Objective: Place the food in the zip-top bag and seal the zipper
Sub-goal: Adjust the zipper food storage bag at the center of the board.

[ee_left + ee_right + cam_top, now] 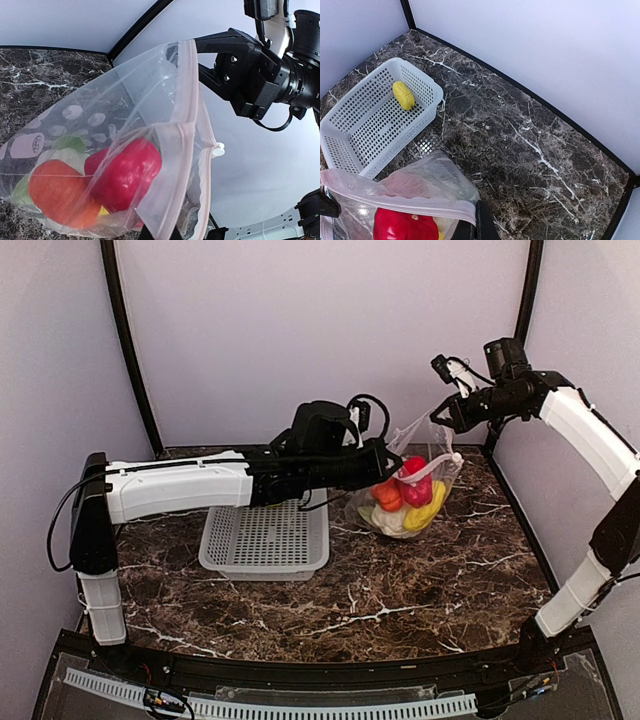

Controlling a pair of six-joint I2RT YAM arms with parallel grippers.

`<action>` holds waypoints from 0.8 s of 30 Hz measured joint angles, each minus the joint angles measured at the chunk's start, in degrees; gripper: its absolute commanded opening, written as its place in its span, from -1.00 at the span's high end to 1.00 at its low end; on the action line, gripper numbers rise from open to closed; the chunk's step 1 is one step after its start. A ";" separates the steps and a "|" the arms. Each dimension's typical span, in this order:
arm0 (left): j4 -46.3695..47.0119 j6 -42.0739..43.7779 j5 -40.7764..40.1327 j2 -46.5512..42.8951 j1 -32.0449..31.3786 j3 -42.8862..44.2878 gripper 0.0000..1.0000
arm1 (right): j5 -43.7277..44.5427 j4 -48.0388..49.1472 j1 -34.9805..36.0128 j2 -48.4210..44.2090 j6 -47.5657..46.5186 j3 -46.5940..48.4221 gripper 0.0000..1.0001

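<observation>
Left gripper [392, 462] is shown clamped shut on the pinkish-white zipper [190, 100] of the clear zip-top bag [405, 502]. The right gripper [443, 418], also fully closed, is pinched onto the bag's raised upper corner. One bag is held up between them at the rear right of the marble tabletop [400, 590], its bottom hanging low at the surface. Five food pieces can be counted inside: two red pieces [127, 172], one orange piece [57, 192], one yellow piece [427, 510] and one pale whitish-green piece [392, 522]. One further yellow toy [403, 95] is seen lying in the single white mesh basket [265, 540], which is set just left of the bag and apart from it. A broad stretch of marble is seen between the bag and the table's near edge, and the right wall stands close beside the bag.
</observation>
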 measured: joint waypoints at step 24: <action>-7.48 1.01 8.92 12.28 3.61 18.49 0.81 | 3.23 -5.38 -0.20 3.82 2.45 5.79 1.00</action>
